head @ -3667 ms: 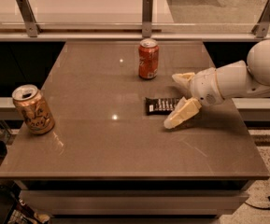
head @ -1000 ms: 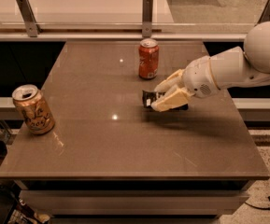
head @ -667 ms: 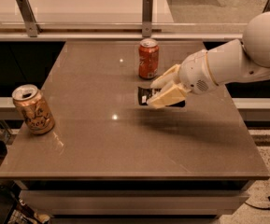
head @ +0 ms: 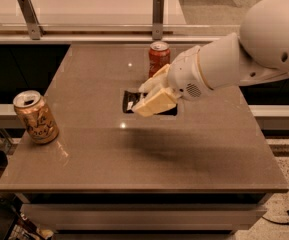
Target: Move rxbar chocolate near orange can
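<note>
The rxbar chocolate (head: 130, 103), a flat black wrapper with white lettering, sticks out to the left from between my gripper's cream fingers. My gripper (head: 147, 95) is shut on it over the middle of the table, seemingly a little above the surface. The orange can (head: 35, 117), golden-tan with dark script, stands upright near the table's left edge, well to the left of the gripper. My white arm (head: 244, 59) reaches in from the right.
A red-orange can (head: 159, 58) stands upright at the back middle, just behind the gripper. The brown table (head: 109, 154) has front and side edges close by. A railing with metal posts (head: 158, 15) runs behind it.
My gripper closed on the rxbar chocolate and has carried it leftward, from the right-middle of the table towards the centre. Both cans have stayed put.
</note>
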Robot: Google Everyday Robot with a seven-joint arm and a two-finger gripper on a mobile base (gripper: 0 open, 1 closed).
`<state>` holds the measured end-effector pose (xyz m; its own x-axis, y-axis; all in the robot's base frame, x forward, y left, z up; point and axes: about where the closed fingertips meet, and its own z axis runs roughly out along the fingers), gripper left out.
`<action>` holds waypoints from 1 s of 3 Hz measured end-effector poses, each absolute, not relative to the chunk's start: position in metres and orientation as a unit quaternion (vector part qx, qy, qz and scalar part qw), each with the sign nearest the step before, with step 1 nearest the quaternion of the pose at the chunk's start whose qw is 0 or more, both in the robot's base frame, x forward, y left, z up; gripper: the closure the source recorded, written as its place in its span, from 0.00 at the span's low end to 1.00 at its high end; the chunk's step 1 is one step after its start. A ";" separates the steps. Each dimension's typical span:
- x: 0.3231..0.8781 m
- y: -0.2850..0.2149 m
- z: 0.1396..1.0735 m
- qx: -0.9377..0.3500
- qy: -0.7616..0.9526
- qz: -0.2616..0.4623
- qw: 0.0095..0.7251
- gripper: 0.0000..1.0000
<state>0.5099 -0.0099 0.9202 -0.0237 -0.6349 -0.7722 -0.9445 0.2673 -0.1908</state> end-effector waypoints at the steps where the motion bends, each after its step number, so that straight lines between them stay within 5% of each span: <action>1: 0.496 0.026 0.926 -0.580 0.683 0.197 0.398 1.00; 3: 0.493 0.092 0.912 -0.600 0.663 0.220 0.390 1.00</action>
